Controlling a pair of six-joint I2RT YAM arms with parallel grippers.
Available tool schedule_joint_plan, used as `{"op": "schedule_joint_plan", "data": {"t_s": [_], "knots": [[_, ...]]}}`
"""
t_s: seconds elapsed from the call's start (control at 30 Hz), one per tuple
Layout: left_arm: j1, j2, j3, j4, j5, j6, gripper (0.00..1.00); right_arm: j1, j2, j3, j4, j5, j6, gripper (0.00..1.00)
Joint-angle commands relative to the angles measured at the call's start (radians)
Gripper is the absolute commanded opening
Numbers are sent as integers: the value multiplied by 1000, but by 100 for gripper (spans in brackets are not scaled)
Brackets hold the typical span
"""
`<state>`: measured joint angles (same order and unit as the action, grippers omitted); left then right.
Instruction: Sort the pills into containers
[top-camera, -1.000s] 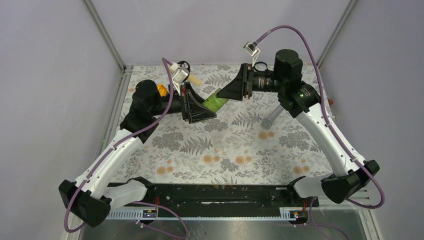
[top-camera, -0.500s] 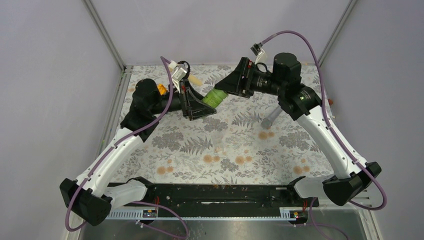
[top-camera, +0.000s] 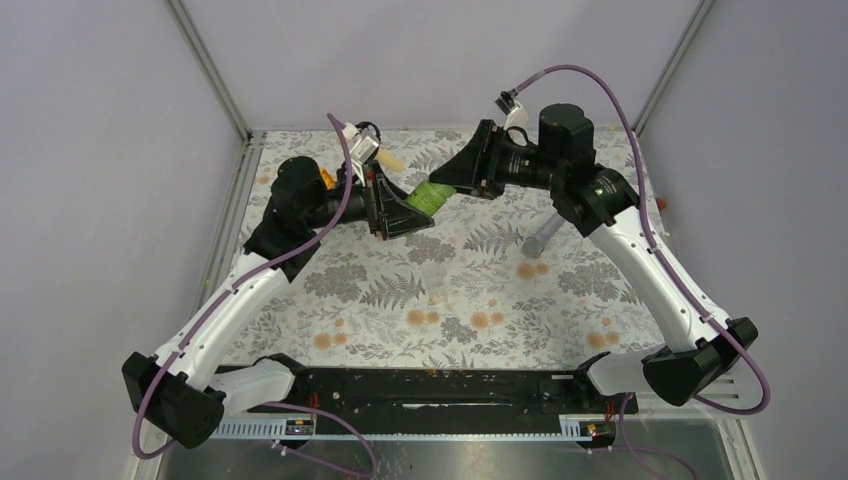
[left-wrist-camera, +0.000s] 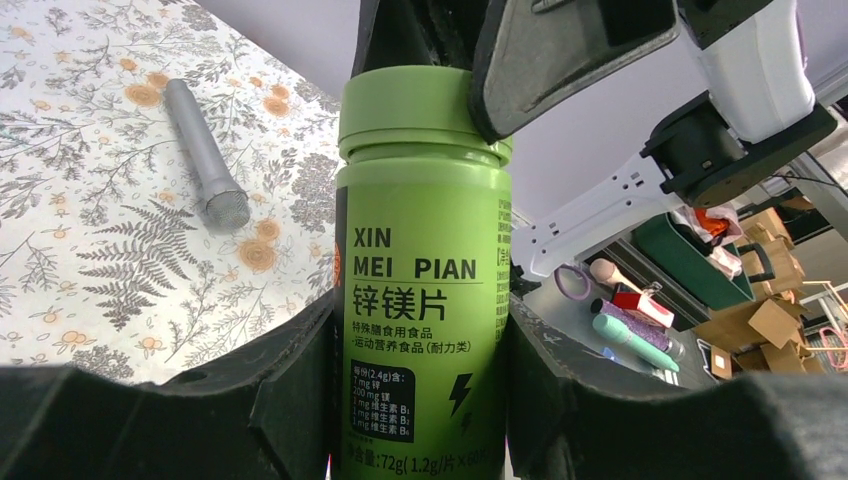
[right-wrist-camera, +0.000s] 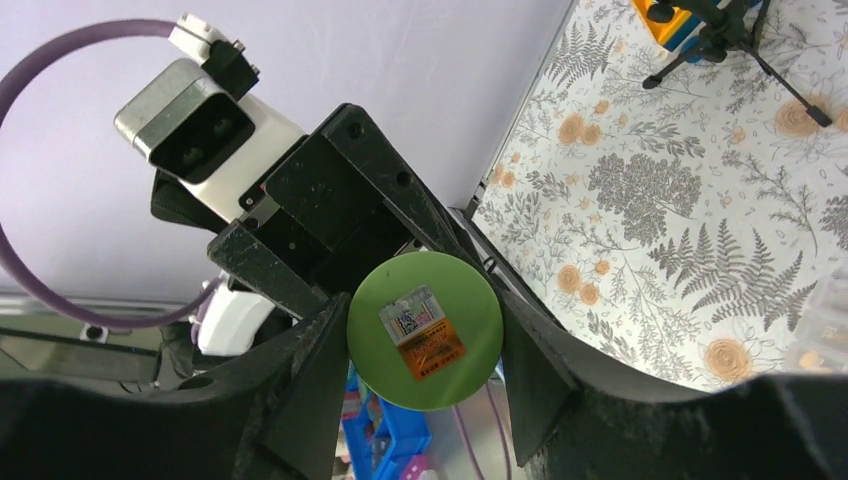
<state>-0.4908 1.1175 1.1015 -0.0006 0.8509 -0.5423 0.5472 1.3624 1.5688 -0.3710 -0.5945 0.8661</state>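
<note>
Our left claw (top-camera: 410, 207) clamps the tilted green plastic bottle (left-wrist-camera: 420, 290) above the floral mat's (top-camera: 470, 290) middle. Our right claw (right-wrist-camera: 424, 345) grips its round cap (right-wrist-camera: 462, 288), whose sticker (right-wrist-camera: 422, 330) is visible only wrist-side.

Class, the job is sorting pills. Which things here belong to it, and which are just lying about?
In the job: green bottle, left gripper, right gripper.
Lying about: grey rod, orange object.

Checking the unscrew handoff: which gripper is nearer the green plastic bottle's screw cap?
Right. The right gripper clamps the green screw cap itself; the left gripper grips the green plastic bottle lower down, around its labelled body, short of the cap.
</note>
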Motion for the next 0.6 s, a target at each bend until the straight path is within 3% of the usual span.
{"op": "schedule_joint_plan", "data": {"t_s": [0.0, 0.13, 0.23, 0.43, 0.57], "knots": [[4, -13, 16, 72, 55, -47, 0, -67, -51, 1, 110, -148, -115, 39], [3, -34, -12, 171, 170, -149, 0, -113, -102, -44, 248, -331, -233, 38], [4, -49, -34, 279, 231, -223, 0, -116, -126, -81, 433, -425, -202, 39], [3, -67, -58, 429, 301, -289, 0, -116, -126, -97, 631, -434, -117, 37], [3, -58, -60, 456, 308, -315, 0, -116, -124, -63, 570, -411, -187, 37]]}}
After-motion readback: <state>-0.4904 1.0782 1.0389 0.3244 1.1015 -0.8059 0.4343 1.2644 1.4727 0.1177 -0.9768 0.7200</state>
